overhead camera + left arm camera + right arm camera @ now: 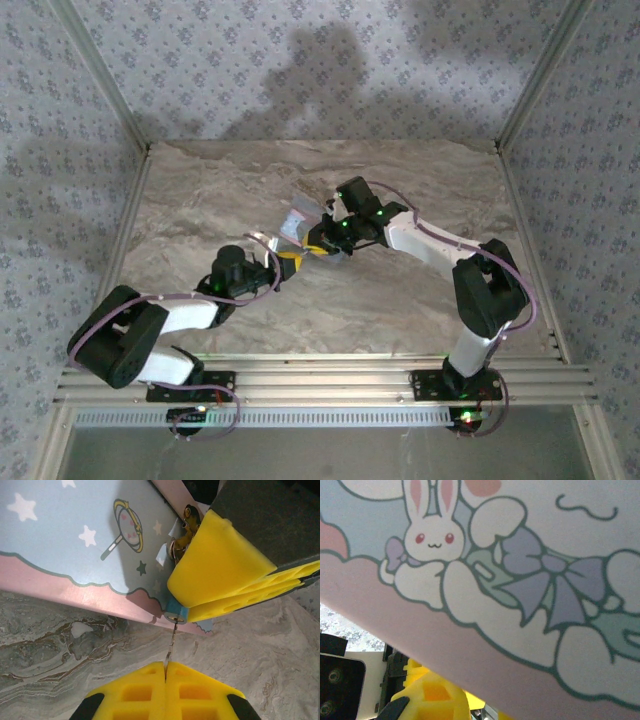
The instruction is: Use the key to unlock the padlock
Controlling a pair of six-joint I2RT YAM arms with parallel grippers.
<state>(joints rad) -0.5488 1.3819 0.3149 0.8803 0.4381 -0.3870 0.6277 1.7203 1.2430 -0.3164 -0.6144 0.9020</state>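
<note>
The tiny teal-blue padlock [179,614] hangs at the edge of a pale blue tin [75,530] with a picture lid. My right gripper [184,602] is shut on the padlock, and its yellow fingers [225,570] cover most of the body. My left gripper [165,666] is shut on the key [170,642]. The thin blade points up with its tip in the keyhole on the padlock's underside. In the top view the left gripper [288,262] and right gripper [318,245] meet beside the tin [297,226]. The right wrist view looks onto the tin's bunny lid [520,555], with a yellow finger [427,697] below it.
The tin stands on a marbled table [400,300] inside patterned walls with metal corner posts [120,110]. A brass clasp [189,517] sits on the tin above the padlock. Both arm bases are bolted to the rail [330,385] at the near edge.
</note>
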